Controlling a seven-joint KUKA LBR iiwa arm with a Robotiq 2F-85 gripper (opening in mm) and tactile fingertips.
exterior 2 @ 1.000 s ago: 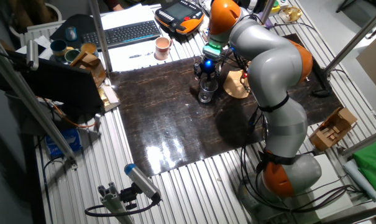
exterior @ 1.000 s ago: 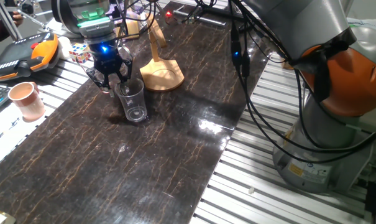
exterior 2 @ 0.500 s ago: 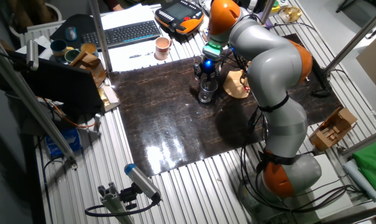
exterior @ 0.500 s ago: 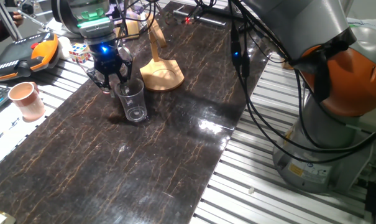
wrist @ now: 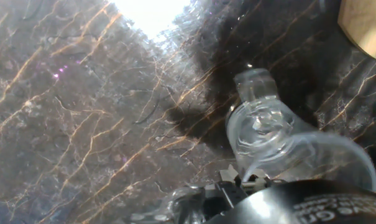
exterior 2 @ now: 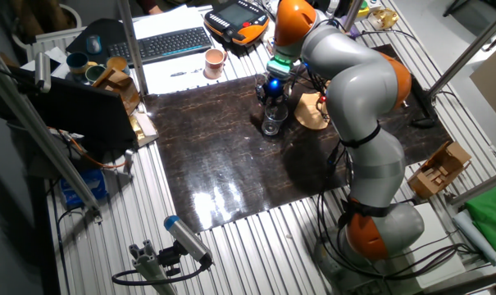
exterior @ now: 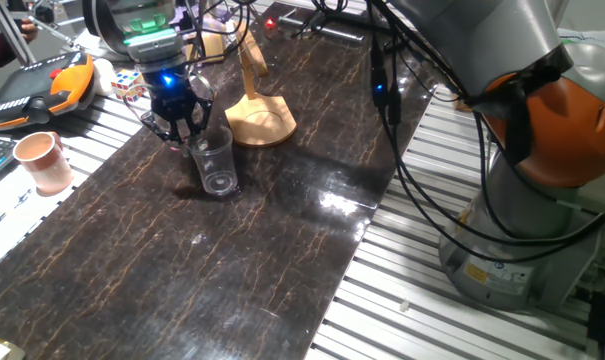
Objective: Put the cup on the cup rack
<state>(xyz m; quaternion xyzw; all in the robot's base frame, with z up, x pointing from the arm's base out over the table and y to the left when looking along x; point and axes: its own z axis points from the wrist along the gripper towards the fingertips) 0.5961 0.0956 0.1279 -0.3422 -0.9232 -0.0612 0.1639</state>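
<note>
Claw (exterior: pixel 185 133) now closing onto cup (exterior: pixel 215 165) rim, rack (exterior: pixel 258 118) untouched

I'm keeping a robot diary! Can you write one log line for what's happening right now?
phase: grasping | gripper: at rim of clear cup | cup: upright on dark table | wooden cup rack: empty, beside cup

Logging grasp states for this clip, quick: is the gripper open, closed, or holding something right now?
Gripper: at the rim of the clear cup, which stands on the table; whether the fingers are clamped on it cannot be told.
</note>
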